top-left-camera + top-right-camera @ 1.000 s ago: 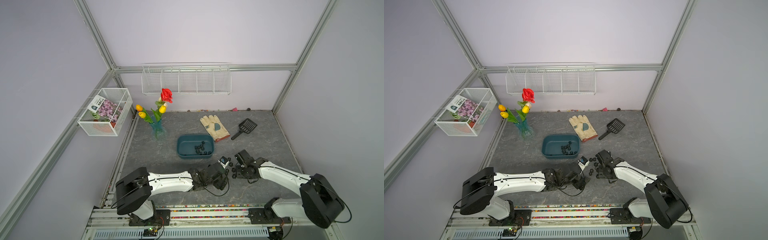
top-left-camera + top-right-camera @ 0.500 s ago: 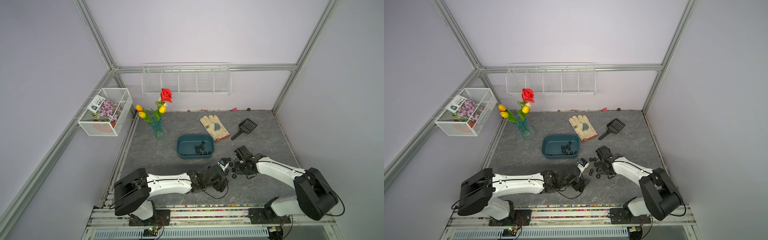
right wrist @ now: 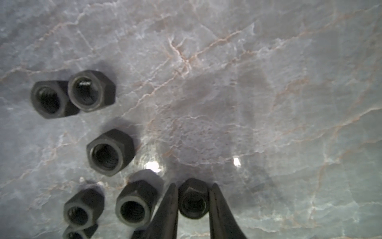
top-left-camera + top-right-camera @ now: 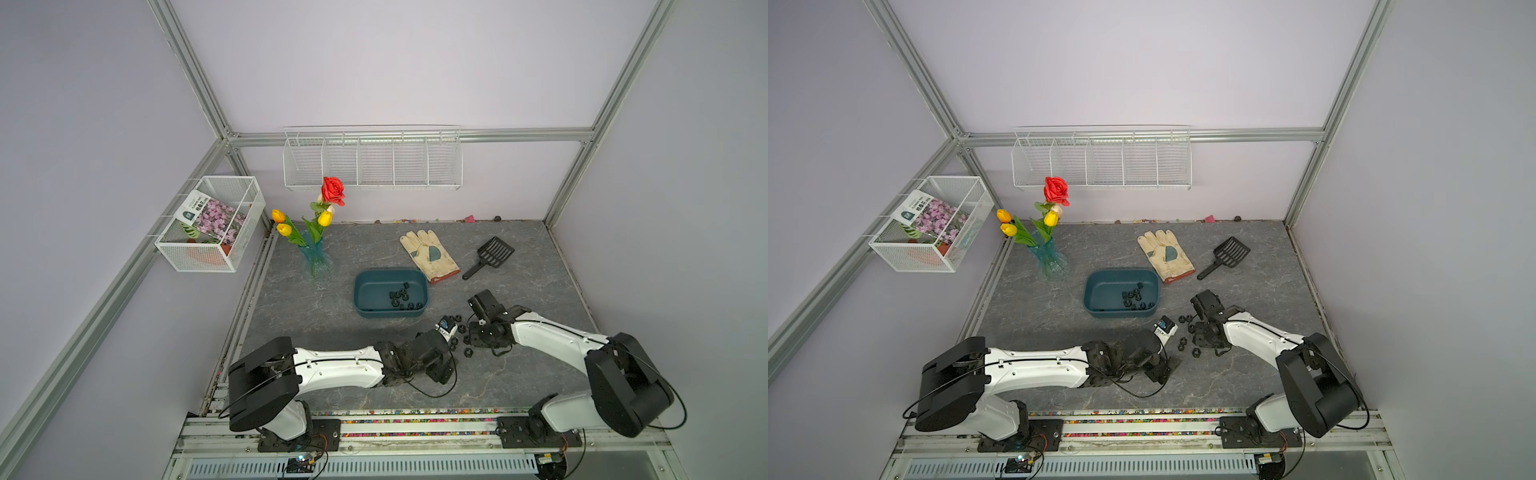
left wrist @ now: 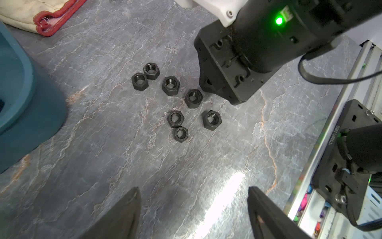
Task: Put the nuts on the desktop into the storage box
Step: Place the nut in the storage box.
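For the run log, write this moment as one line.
right claw: shut on nut | left claw: open, empty | storage box: nuts inside | desktop: loose nuts

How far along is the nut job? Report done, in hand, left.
Done: a cluster of nuts lies in the storage box. In hand: the right pincer is shut on one nut down at the desktop. Left: seven loose nuts beside it; the left pincer hangs open, empty.

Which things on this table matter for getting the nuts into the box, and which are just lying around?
Job: loose nuts, nut gripped by right hand, storage box.
Lying about: glove, black scoop, flower vase, wire baskets.
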